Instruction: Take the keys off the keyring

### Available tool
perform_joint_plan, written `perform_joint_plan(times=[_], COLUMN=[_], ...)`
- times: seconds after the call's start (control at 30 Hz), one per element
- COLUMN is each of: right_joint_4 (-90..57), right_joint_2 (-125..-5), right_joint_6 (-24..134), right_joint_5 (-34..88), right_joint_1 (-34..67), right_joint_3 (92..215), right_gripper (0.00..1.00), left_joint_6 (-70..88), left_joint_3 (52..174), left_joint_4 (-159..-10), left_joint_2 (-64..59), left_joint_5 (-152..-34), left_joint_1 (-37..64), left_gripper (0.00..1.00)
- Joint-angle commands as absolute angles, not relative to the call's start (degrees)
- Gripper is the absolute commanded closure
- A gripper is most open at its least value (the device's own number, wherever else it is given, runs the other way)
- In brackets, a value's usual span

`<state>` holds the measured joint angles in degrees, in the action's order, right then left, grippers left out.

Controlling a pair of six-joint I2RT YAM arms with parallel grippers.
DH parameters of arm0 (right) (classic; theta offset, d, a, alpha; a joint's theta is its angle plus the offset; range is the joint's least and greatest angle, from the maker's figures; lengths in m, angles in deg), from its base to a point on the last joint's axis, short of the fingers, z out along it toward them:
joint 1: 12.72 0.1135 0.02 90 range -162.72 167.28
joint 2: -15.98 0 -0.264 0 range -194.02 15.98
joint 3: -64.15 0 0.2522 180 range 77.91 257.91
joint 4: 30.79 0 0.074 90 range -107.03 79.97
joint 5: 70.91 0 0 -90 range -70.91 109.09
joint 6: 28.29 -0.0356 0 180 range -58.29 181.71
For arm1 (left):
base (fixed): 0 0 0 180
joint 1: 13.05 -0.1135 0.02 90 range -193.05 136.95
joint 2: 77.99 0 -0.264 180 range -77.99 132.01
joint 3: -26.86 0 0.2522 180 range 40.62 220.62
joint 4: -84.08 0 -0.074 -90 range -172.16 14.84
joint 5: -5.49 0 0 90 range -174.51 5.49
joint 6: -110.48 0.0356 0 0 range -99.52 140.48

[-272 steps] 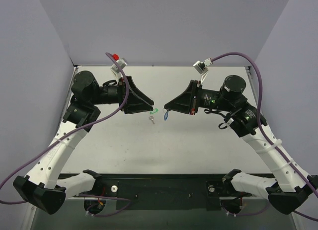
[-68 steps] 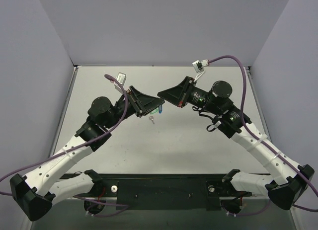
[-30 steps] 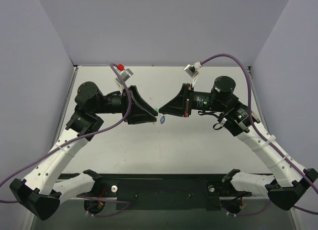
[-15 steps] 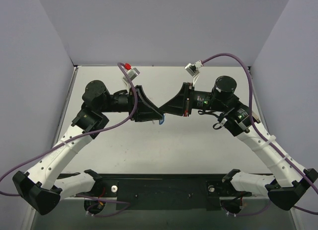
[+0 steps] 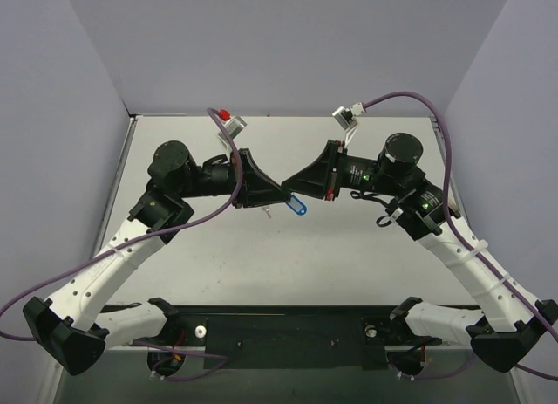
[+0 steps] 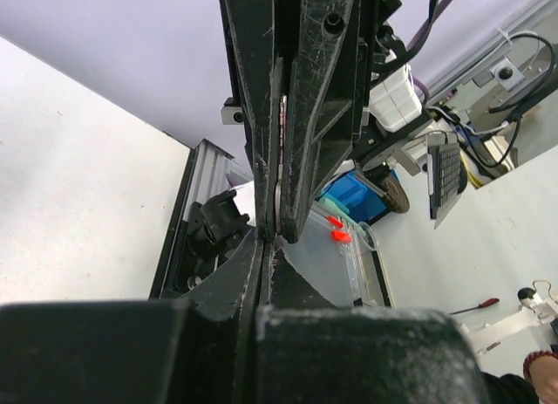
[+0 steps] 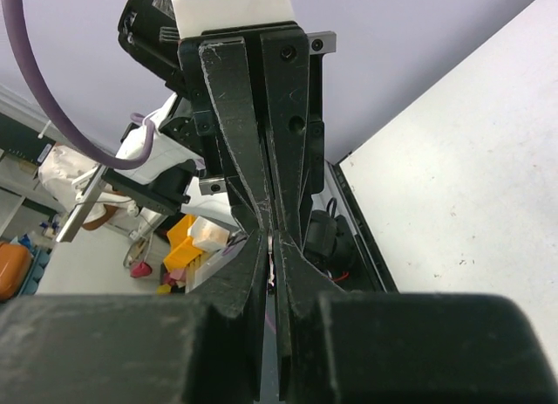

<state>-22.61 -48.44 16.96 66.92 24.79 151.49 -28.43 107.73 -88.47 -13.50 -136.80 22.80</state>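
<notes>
Pinching closed tip to tip, left gripper (image 5: 277,197) and right gripper (image 5: 289,188) hide their hold; only overhead shows keyring (image 5: 297,205) and key (image 5: 270,214).

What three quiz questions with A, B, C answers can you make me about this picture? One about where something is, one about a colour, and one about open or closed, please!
1. Where is the blue tag?
A) in the middle of the table, where the two arms' tips meet
B) at the far left corner
C) at the near right corner

2. What colour are the arms' long cables?
A) yellow
B) purple
C) orange

3. How are the left arm's fingers?
A) wide open
B) out of view
C) pressed shut

Answers:
1 A, the top view shows it right beside the meeting tips.
2 B, both long loops are purple.
3 C, the left wrist view shows almost no gap between them.
</notes>
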Motion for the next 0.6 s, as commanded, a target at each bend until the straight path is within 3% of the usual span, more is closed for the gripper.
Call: perform_joint_plan(times=[0.0,0.57], right_joint_4=[-26.3,-29.9], right_joint_2=[-47.7,-46.5], right_joint_6=[17.4,15.7], right_joint_5=[63.8,56.0], right_joint_1=[25.5,27.6], right_joint_3=[150.9,146.3], right_gripper=[1.0,1.0], left_joint_6=[-31.5,-45.7], left_joint_3=[108.7,100.6], left_joint_4=[-93.5,-106.2], left_joint_2=[-14.5,-16.8], left_joint_5=[-129.8,-112.9], left_joint_1=[24.6,26.5], left_gripper=[1.0,1.0])
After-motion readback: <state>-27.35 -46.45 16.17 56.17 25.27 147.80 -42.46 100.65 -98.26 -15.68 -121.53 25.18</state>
